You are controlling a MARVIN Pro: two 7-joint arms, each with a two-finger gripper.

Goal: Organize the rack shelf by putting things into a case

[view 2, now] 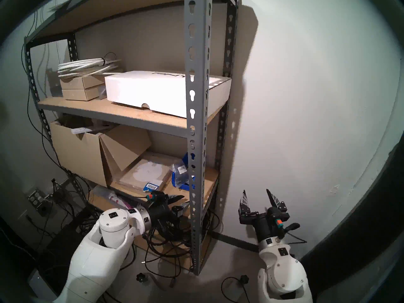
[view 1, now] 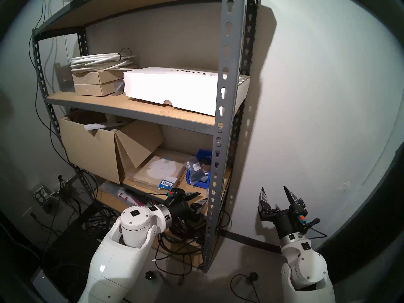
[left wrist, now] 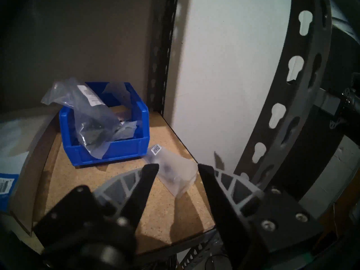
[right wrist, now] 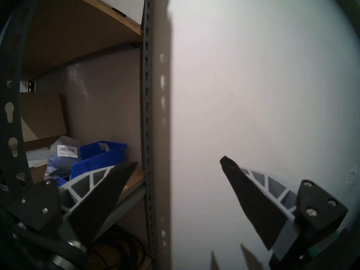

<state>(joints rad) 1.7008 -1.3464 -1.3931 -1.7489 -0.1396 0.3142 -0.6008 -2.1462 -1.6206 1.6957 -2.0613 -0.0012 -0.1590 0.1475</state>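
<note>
The grey rack shelf (view 1: 220, 121) has a blue bin (left wrist: 109, 152) at the right end of its lower board, also in the head view (view 1: 197, 183). Clear bags of dark parts (left wrist: 93, 115) stick up out of the bin. Another small clear bag (left wrist: 175, 176) with a QR label lies on the board in front of the bin. My left gripper (left wrist: 177, 166) is open, its fingertips on either side of this bag just above it. A blue-and-white packet (view 1: 166, 183) lies on the flat box to the left. My right gripper (view 1: 274, 193) is open and empty, outside the rack by the wall.
A flat tan cardboard box with a white circle (view 1: 159, 169) lies left of the bin, beside a large open brown box (view 1: 89, 147). A white box (view 1: 175, 88) sits on the board above. The front right upright stands between my arms. Tangled cables (view 1: 185, 230) lie below.
</note>
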